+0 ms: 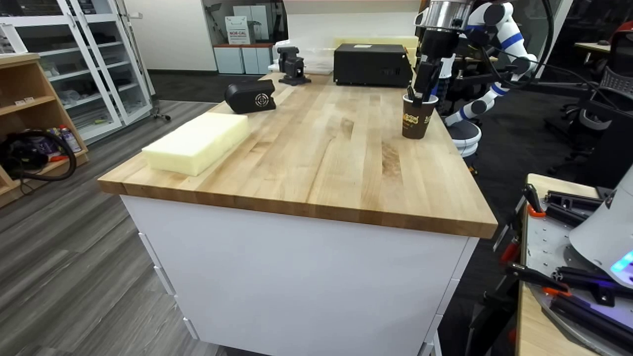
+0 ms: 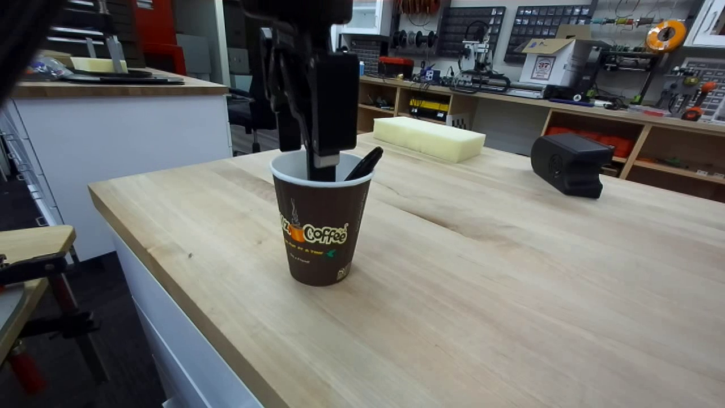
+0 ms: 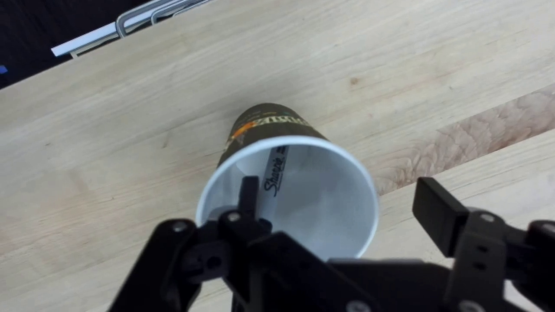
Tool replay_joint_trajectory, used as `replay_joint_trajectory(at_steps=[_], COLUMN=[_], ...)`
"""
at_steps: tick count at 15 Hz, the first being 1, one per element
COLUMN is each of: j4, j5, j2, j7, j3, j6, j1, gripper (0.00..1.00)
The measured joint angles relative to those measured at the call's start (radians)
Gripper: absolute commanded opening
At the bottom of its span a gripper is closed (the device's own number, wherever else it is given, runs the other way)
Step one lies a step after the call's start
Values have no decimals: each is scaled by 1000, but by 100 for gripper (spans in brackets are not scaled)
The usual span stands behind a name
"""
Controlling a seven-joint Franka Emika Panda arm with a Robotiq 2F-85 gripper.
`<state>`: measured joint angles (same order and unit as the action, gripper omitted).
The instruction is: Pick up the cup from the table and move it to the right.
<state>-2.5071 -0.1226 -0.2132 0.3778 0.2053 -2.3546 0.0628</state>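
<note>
bright table (image 1: 306, 163), soft shadows

Brown coffee cup (image 2: 320, 218) — upright on the wooden table (image 1: 306, 153).

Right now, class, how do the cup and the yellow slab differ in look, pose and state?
The cup is dark brown with printed lettering; the slab is plain pale yellow. The cup stands upright and tapers; the slab lies flat, a rectangular block. One side of the open jaws reaches into the cup; the slab sits apart from them. Both rest on the table.
</note>
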Motion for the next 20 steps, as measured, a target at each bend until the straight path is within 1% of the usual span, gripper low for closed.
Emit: replay_joint_trajectory(at_steps=[1, 8, 10, 12, 15, 17, 18, 20], j4=[1, 12, 13, 14, 26, 36, 42, 53], j5=[0, 19, 45, 95, 217, 285, 313, 347], j2=[5, 15, 15, 15, 15, 15, 15, 15], j7=[0, 1, -3, -18, -80, -114, -126, -131], j3=[0, -3, -7, -16, -44, -70, -86, -119], j6=[-1, -1, -1, 0, 7, 17, 23, 32], j1=[0, 0, 0, 1, 3, 3, 3, 0], gripper=[53, 7, 3, 1, 5, 5, 4, 4])
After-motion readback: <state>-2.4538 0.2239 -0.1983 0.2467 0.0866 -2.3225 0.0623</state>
